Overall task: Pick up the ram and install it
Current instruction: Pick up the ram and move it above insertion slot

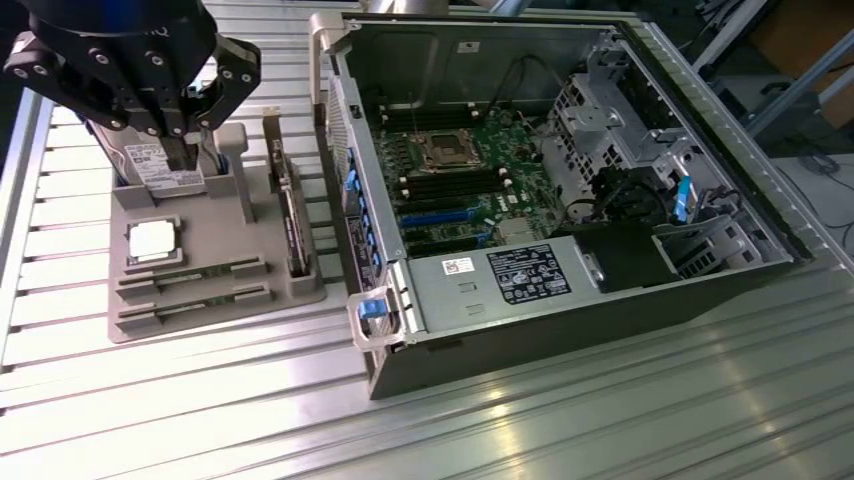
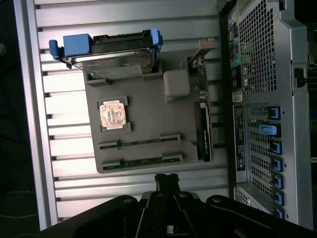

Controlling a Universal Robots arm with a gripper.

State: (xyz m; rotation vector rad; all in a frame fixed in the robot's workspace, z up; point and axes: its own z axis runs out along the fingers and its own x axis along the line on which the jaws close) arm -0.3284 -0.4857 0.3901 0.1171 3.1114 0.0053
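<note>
The pincer [image 2: 167, 184], pressed together and empty, hangs above the gray holder [image 2: 148, 106], apart from the ram [image 2: 141, 161] standing upright in its outermost slot.

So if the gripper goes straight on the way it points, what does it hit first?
Likely the gray holder, near its edge by the ram. The gripper hangs well above it, so the exact spot is unclear.

A workshop or lab: an opened computer case [image 1: 561, 180] sits on a slatted aluminium workbench [image 1: 601, 430].
</note>
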